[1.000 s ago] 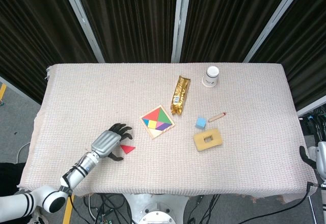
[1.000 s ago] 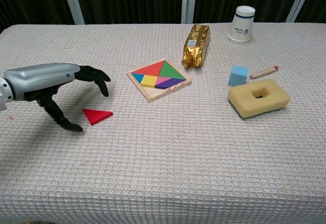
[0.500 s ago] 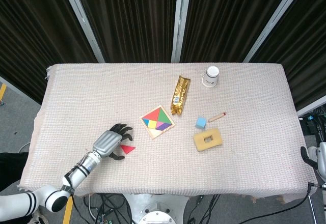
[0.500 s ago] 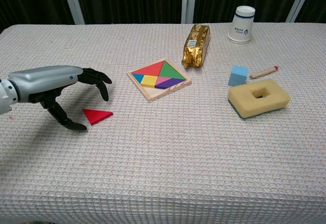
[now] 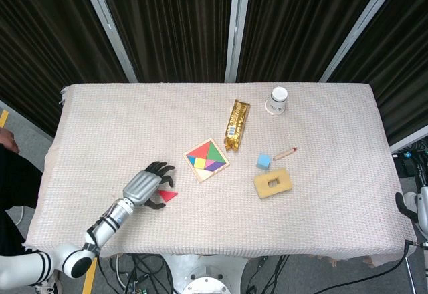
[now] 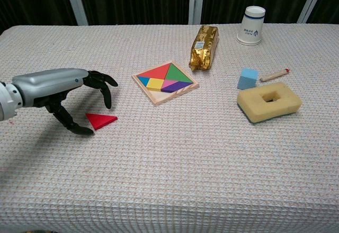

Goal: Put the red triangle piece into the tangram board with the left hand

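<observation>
Left hand (image 6: pixel 69 92) sits at the left edge of the chest view, palm down, dark fingers (image 6: pixel 104 84) spread and curved over the cloth, holding nothing. The thumb tip lies just beside the red triangle piece (image 6: pixel 101 120) — whether it touches cannot be told. The triangle lies flat on the table (image 6: pixel 175 164), under and slightly right of the fingers, lower left of frame centre.

Right hand (image 5: pixel 413 208) shows only as a sliver at the far right edge of the head view, off the table; how its fingers lie cannot be told.

The tangram board (image 6: pixel 166 82) lies well apart to the upper right of the triangle, near frame centre, with coloured pieces seated in it. Further toward the upper right: a gold foil packet (image 6: pixel 204 47), a white paper cup (image 6: pixel 252 25), a blue cube (image 6: pixel 247 78) — a pencil (image 6: pixel 274 74) just beside it — and a yellow sponge (image 6: pixel 269 102) with a hole through its middle.
</observation>
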